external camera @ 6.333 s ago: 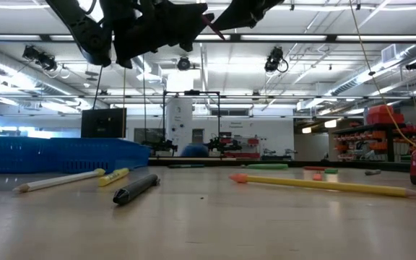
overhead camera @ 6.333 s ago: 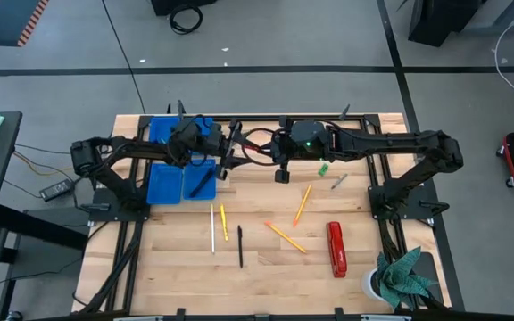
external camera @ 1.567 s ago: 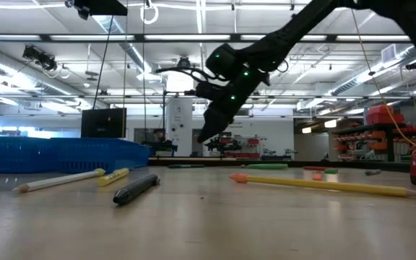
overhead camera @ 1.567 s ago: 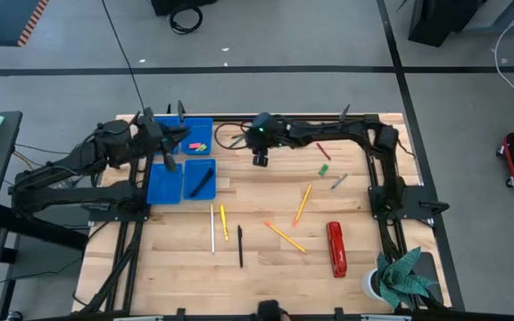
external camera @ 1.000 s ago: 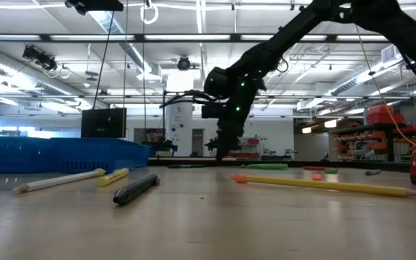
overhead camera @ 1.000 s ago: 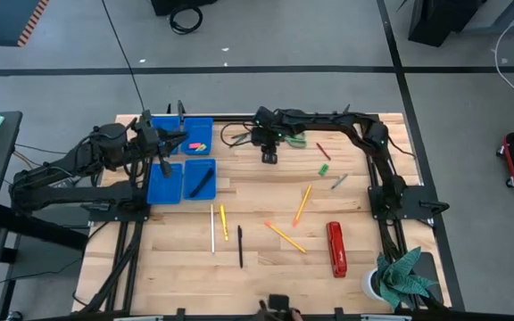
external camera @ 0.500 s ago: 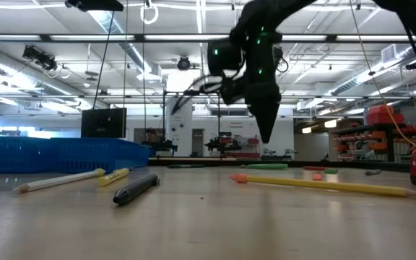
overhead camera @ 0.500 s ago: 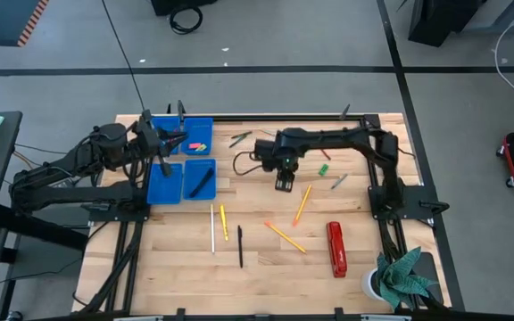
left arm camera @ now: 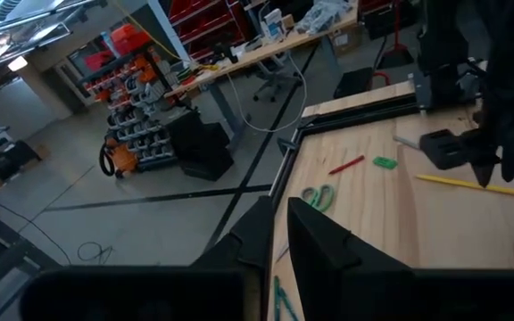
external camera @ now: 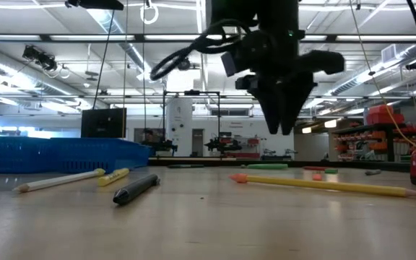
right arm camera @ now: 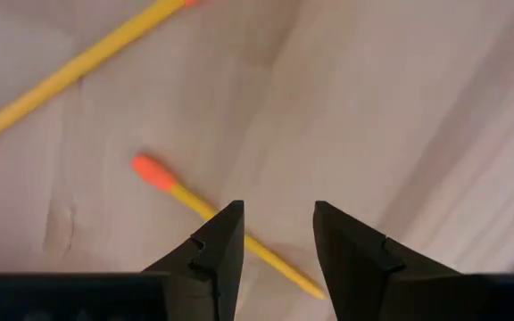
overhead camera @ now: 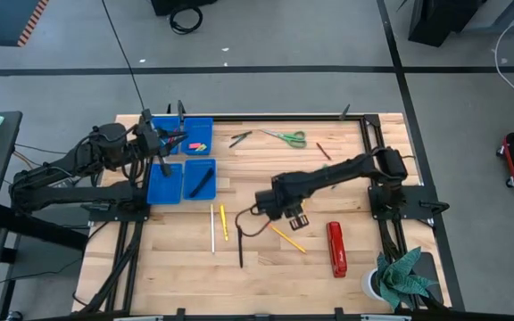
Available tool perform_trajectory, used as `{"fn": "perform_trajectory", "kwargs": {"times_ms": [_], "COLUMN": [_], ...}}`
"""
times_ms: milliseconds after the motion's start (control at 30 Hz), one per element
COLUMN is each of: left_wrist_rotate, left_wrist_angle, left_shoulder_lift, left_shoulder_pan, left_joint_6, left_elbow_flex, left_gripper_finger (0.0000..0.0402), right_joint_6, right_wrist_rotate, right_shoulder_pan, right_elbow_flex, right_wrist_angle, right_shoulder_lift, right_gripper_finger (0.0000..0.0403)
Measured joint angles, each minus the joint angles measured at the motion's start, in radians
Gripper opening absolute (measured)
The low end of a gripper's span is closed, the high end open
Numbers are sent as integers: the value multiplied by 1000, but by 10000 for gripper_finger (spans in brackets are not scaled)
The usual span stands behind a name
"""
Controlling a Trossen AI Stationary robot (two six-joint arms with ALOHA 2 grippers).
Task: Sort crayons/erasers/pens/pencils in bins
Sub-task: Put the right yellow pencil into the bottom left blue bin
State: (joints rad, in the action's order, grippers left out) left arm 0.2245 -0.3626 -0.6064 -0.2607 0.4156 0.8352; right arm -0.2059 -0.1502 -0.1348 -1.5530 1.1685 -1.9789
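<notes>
A yellow pencil with an orange end (right arm camera: 163, 183) lies on the wood near the table's middle (overhead camera: 286, 236). My right gripper (right arm camera: 277, 236) hangs open right above it, fingers pointing down, clear of the table (external camera: 285, 128). A second yellow pencil (right arm camera: 78, 62) lies beside it. A white pencil (overhead camera: 211, 229), a short yellow pencil (overhead camera: 224, 221) and a black pen (overhead camera: 240, 246) lie farther left. The blue bins (overhead camera: 163, 185) stand at the far left; one holds a black pen (overhead camera: 201, 181), another small pink, yellow and green pieces (overhead camera: 198, 144). My left gripper (overhead camera: 172, 143) waits shut above the bins.
A red stapler (overhead camera: 335, 250) lies right of my right gripper. Green-handled scissors (overhead camera: 286, 136), a grey pen (overhead camera: 239, 139) and a red crayon (overhead camera: 324, 150) lie along the far edge. A potted plant (overhead camera: 400, 276) stands at the near right corner.
My right gripper has swung from the far side of the table, by the scissors, toward the near edge and a little right. It now points down over the orange-ended pencil and has opened partway.
</notes>
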Motion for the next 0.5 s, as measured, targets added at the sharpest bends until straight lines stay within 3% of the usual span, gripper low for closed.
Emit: {"fn": "perform_trajectory", "kwargs": {"times_ms": [267,500], "left_wrist_rotate": [0,0], "left_wrist_angle": [6,8], "left_shoulder_lift": [-2,-2], "left_shoulder_pan": [0,0], "left_joint_6": [-1,-5], "left_elbow_flex": [0,0], "left_gripper_finger": [49,44], "right_joint_6": [-24,-54], "right_wrist_rotate": [-3,-3], "right_shoulder_pan": [-58,-104], "right_elbow_flex": [154,204], "right_wrist_angle": [-64,-134], "right_shoulder_lift": [-1,-1], "right_gripper_finger": [142,135]}}
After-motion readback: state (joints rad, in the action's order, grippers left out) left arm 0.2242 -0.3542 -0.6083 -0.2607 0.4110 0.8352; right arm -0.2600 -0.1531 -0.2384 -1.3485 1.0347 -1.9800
